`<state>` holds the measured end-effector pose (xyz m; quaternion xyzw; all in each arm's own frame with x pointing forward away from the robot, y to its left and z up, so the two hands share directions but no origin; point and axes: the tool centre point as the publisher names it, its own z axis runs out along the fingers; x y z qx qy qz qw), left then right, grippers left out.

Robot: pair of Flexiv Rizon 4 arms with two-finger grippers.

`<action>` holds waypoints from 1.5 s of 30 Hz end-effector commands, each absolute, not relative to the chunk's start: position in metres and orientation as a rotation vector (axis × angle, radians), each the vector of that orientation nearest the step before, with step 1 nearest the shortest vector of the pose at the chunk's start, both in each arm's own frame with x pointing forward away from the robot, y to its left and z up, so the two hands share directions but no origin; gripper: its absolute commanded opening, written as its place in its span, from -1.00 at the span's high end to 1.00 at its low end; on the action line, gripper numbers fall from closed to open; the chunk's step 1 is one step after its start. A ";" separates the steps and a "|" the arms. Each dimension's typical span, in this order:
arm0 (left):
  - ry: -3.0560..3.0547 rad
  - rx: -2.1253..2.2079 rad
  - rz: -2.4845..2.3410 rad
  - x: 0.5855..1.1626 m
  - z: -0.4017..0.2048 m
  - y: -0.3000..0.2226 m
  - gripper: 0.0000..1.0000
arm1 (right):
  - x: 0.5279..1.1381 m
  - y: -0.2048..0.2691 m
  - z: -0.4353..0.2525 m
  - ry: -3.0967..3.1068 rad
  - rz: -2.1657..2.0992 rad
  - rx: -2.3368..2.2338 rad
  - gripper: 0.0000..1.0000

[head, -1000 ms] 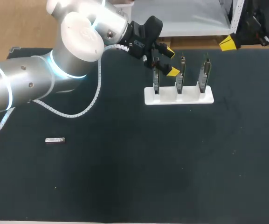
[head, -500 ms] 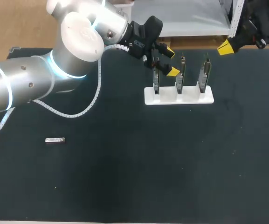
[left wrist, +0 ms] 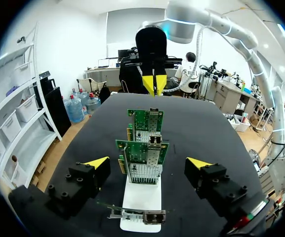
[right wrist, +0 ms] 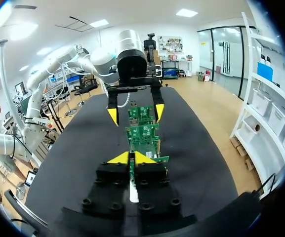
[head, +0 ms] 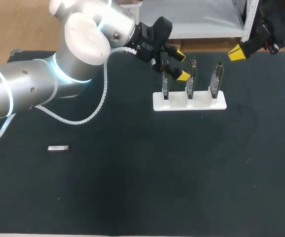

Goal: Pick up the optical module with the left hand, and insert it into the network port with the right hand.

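The optical module [head: 58, 148], a small silver bar, lies alone on the black table at the left, far from both grippers. Three green network cards stand upright in a white holder [head: 189, 101] at the back. My left gripper [head: 180, 65] hangs open over the left end of that row, holding nothing. In the left wrist view the cards [left wrist: 142, 158] line up ahead between its open gripper [left wrist: 148, 163]. My right gripper [head: 235, 52] hovers past the row's right end. In the right wrist view its gripper [right wrist: 131, 158] is shut with nothing in it, facing the cards [right wrist: 143, 134].
The black table [head: 182, 168] stretches wide in front of the holder. My left arm's thick body and its cable [head: 102, 98] cross the back left of the table. Each wrist view shows the other gripper beyond the card row.
My right gripper has come down and to the left, nearer the right end of the card row. The left arm, the cards and the module have not moved.
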<state>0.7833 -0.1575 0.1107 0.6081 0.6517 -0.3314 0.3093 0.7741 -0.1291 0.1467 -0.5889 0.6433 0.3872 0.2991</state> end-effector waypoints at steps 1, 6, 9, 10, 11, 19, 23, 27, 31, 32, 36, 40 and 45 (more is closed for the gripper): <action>1.727 1.607 -0.872 0.783 0.112 -0.157 -1.00 | 0.768 -0.128 0.148 1.713 1.012 -1.558 -1.00; 1.727 1.607 -0.872 0.783 0.112 -0.157 -1.00 | 0.768 -0.128 0.148 1.713 1.012 -1.558 -1.00; 1.719 1.599 -0.823 0.779 0.116 -0.155 -1.00 | 0.768 -0.128 0.148 1.713 1.012 -1.558 -1.00; 1.719 1.593 -0.806 0.779 0.118 -0.154 -1.00 | 0.768 -0.128 0.148 1.713 1.012 -1.558 -1.00; 1.710 1.588 -0.799 0.778 0.121 -0.153 -1.00 | 0.768 -0.128 0.148 1.713 1.012 -1.558 -1.00; 1.643 1.530 -0.803 0.777 0.145 -0.140 -1.00 | 0.768 -0.128 0.148 1.713 1.012 -1.558 -1.00; 1.643 1.511 -0.729 0.777 0.155 -0.126 -1.00 | 0.768 -0.128 0.148 1.713 1.012 -1.558 -1.00; 1.689 1.516 -0.542 0.774 0.163 -0.103 -1.00 | 0.768 -0.128 0.148 1.713 1.012 -1.558 -1.00; 1.763 1.533 -0.340 0.768 0.166 -0.073 -1.00 | 0.768 -0.128 0.148 1.713 1.012 -1.558 -1.00; 1.784 1.530 -0.296 0.766 0.166 -0.065 -1.00 | 0.768 -0.128 0.148 1.713 1.012 -1.558 -1.00; 1.853 1.502 -0.213 0.757 0.162 -0.026 -1.00 | 0.768 -0.128 0.148 1.713 1.012 -1.558 -1.00; 1.921 1.448 -0.157 0.741 0.156 0.013 -1.00 | 0.768 -0.128 0.148 1.713 1.012 -1.558 -1.00; 2.052 1.455 -0.014 0.719 0.141 0.045 -1.00 | 0.768 -0.128 0.148 1.713 1.012 -1.558 -1.00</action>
